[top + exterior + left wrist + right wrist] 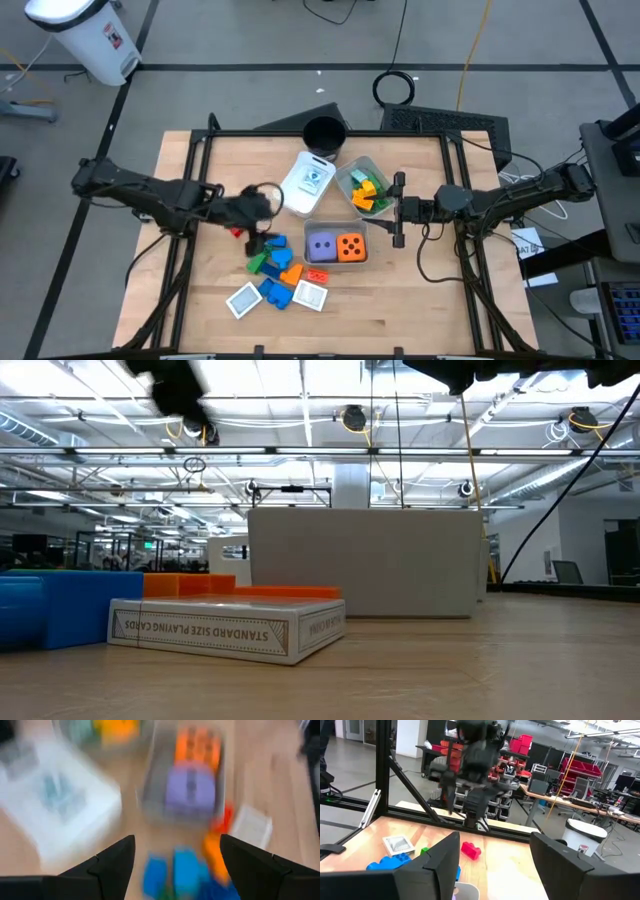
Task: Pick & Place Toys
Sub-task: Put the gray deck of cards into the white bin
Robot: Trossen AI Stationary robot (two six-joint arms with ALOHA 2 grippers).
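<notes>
A heap of small blue, green and orange blocks [273, 262] lies on the table, with a red block [237, 232] to its left. Two flat white boxes of playing cards lie near the front edge. A purple die [322, 245] and an orange die [350, 247] sit in a clear tray [336, 228]. My left gripper [266, 199] hangs open above the table, left of the white tray, with nothing between its fingers [176, 840]. My right gripper [398, 208] is open and empty [494, 837], held level beside the block tray.
A clear tray [362, 187] holds green, yellow and orange blocks. Left of it lies a white tray [308, 182], and behind that stands a black round cup [323, 135]. Bare wood shows along the table's left and right sides.
</notes>
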